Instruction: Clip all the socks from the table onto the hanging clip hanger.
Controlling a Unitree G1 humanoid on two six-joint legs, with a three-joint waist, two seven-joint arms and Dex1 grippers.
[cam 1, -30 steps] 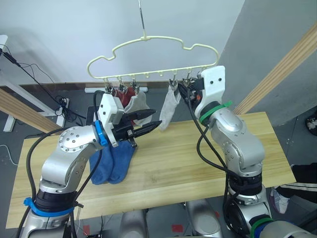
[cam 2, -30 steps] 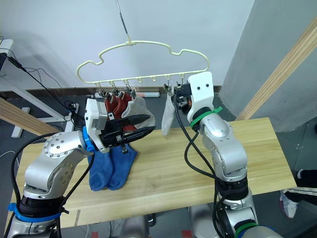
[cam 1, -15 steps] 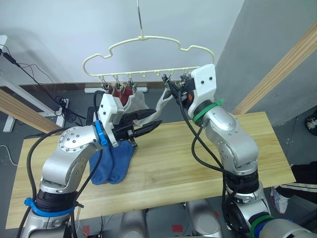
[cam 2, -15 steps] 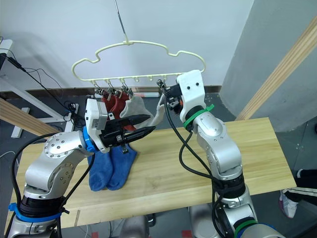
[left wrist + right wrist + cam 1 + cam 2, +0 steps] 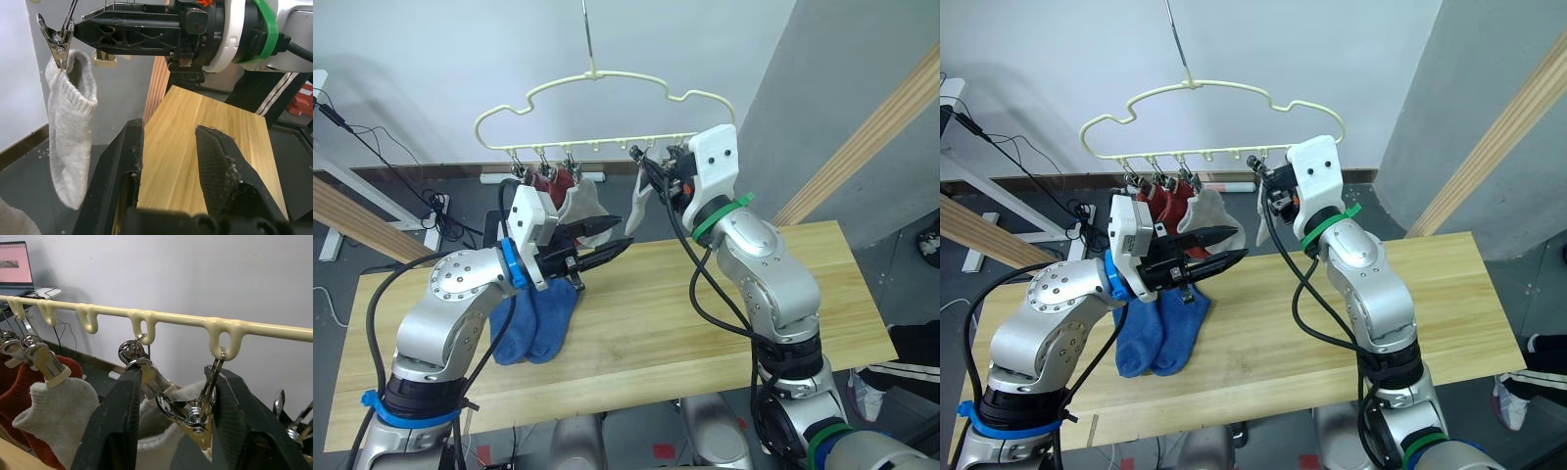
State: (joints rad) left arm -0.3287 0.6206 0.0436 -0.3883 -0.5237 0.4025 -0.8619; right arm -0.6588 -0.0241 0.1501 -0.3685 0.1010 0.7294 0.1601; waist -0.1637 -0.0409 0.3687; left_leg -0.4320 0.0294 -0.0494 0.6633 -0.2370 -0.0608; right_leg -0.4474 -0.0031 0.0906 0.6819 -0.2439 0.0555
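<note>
I see the clip hanger [image 5: 597,113] hanging by its long hook above the far edge of the table [image 5: 705,323], its row of metal clips facing me. At the left end of that row two brick red socks [image 5: 551,184] hang clipped side by side, with a light grey sock [image 5: 584,203] on the next clip, touching them. A second light grey sock [image 5: 637,204] dangles from a clip [image 5: 146,374] nearer the right end, and my right gripper [image 5: 654,176] is raised right up at it. In the right wrist view the two black fingers [image 5: 120,426] stand spread, one on each side of that clip and the clip beside it, with grey fabric bunched between them; I cannot tell whether they touch the sock. My left gripper [image 5: 607,238] hovers above the table's left half, just below the red socks, its fingers [image 5: 217,166] parted with nothing between them, pointing toward the hanging grey sock. Two blue socks [image 5: 533,323] lie flat and side by side on the tabletop near the left end, partly under my left arm. A wooden pole [image 5: 862,147] leans at the right.
</note>
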